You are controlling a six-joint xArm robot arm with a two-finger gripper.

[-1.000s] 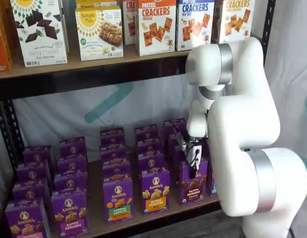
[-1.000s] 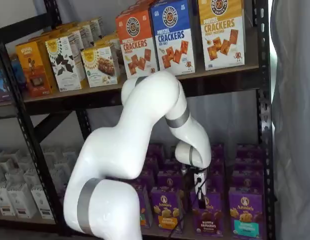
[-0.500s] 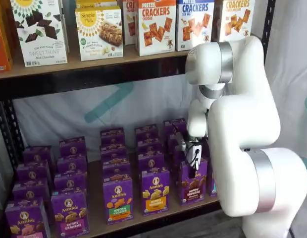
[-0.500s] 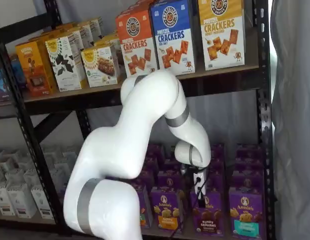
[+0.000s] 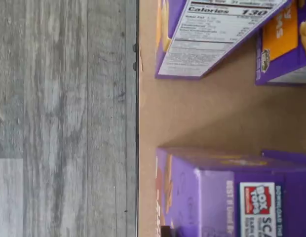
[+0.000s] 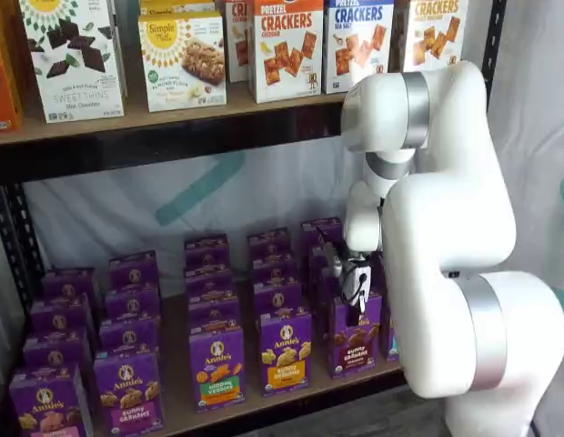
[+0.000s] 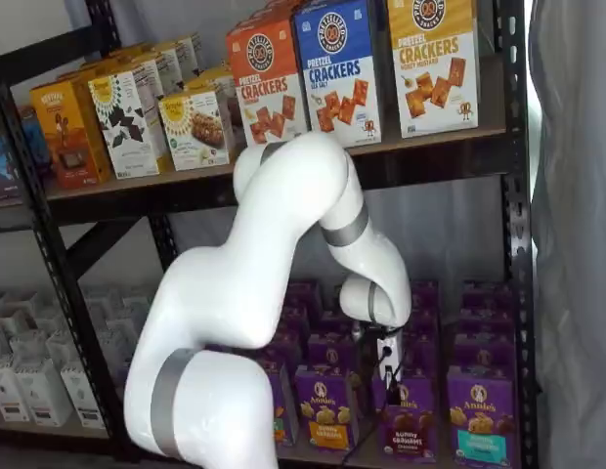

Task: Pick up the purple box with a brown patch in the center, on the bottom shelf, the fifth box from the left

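Observation:
The purple box with dark brown cookies and a brown band stands at the front of the bottom shelf, right of a same-sized carton with a yellow band. It also shows in a shelf view. My gripper hangs straight above this box, its black fingers at the box's top edge; it shows in both shelf views. No gap between the fingers shows, and whether they hold the box cannot be told. In the wrist view a purple carton top with a Box Tops label lies close below.
Rows of purple cartons fill the bottom shelf, with a teal-band one to the right of the target. The higher board carries cracker boxes. My white arm stands before the shelf's right end. The wrist view shows the board's front edge and grey floor.
My gripper has stayed nearly still at the top of the purple box. The boxes have not moved.

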